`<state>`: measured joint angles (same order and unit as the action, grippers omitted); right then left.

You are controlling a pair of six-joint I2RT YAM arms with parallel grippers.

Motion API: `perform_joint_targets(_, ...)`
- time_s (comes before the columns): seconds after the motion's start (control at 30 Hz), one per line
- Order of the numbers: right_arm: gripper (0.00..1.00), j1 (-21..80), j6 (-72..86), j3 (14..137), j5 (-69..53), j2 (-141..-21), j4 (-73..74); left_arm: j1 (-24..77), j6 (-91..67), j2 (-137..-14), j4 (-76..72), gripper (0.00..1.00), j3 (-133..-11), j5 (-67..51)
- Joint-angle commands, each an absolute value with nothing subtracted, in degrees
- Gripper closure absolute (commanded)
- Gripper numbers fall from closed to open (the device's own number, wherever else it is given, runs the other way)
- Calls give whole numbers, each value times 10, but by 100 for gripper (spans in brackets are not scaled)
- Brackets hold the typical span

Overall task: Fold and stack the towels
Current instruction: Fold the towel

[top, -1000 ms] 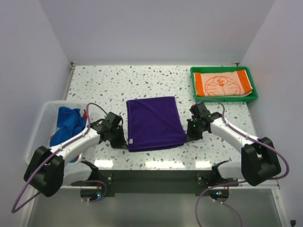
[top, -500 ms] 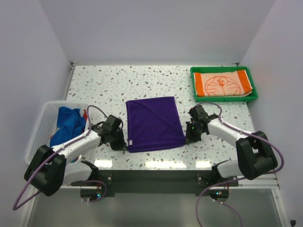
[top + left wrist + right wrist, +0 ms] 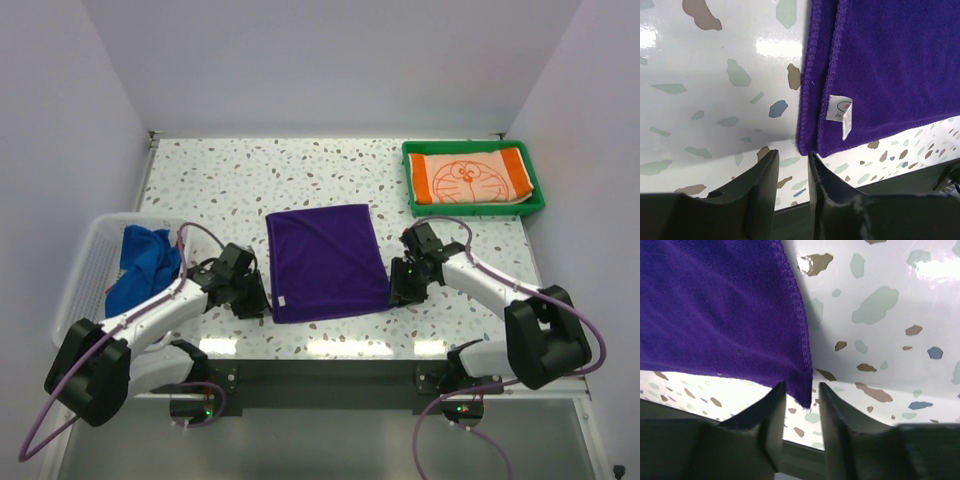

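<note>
A dark purple towel lies folded flat in the middle of the table, with a white label near its front left corner. My left gripper sits at that corner, jaws open a little; in the left wrist view the purple towel ends just beyond the left gripper. My right gripper is at the front right corner, open. In the right wrist view the purple towel has its corner tip hanging loose between the spread fingers of the right gripper.
A green tray at the back right holds a folded orange-and-white towel with a cat face. A white mesh basket at the left holds a crumpled blue towel. The table's front edge runs just in front of both grippers.
Both grippers were shut on the purple towel's front corners and have now opened. The towel's front edge has settled flat on the table.
</note>
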<state>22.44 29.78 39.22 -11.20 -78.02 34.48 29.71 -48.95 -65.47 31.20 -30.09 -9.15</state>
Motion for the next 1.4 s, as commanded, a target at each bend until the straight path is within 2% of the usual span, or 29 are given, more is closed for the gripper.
perform_joint_targets(0.0,60,224,291,403,-111,-742,373,300,-502,-624,328,62,-301,-87)
perform_joint_targets(0.03,55,223,286,407,-108,-736,389,300,-504,-619,331,59,-306,-86)
perform_joint_targets(0.1,53,224,280,424,-100,-715,407,301,-507,-602,347,54,-315,-83)
perform_joint_targets(0.27,52,224,258,476,-63,-687,450,301,-510,-598,374,51,-372,-63)
perform_joint_targets(0.4,54,225,255,492,-81,-690,426,312,-508,-627,367,62,-395,-61)
perform_joint_targets(0.6,56,227,261,481,-105,-712,387,358,-519,-683,345,72,-398,-47)
perform_joint_targets(1.17,56,228,264,443,-114,-715,356,406,-531,-777,316,71,-396,-20)
perform_joint_targets(1.37,56,228,265,438,-116,-717,352,414,-533,-783,315,74,-402,-17)
